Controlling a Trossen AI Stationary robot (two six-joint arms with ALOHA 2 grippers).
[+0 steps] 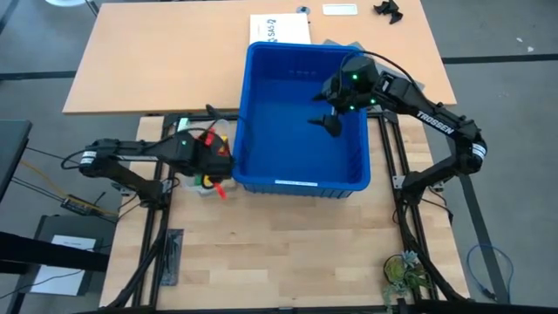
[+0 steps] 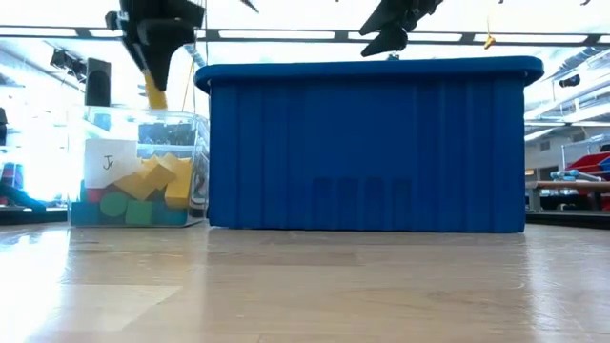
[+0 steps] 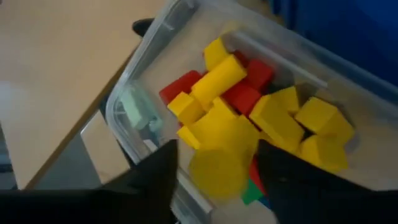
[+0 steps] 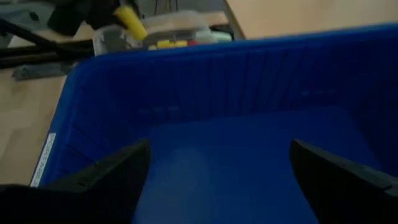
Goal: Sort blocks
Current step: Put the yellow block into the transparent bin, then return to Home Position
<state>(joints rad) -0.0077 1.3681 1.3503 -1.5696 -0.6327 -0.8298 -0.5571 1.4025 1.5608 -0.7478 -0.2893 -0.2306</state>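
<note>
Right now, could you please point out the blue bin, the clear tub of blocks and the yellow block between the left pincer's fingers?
Blue bin [image 1: 301,184]: high view, near rim.
Clear tub [image 2: 195,133]: low view, upper wall.
Yellow block [image 3: 217,168]: left wrist view, rounded end face.

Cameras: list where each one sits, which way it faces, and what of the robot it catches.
High view: overhead, straight down; both arms, blue bin, clear tub.
Low view: table height, level across; bin wall, tub of blocks, both grippers at the top.
Left wrist view: above the tub, facing into it; own fingers beside a yellow block.
Right wrist view: above the bin, facing its floor; own open fingers.
Shared: high and low views both show bin and tub.
</note>
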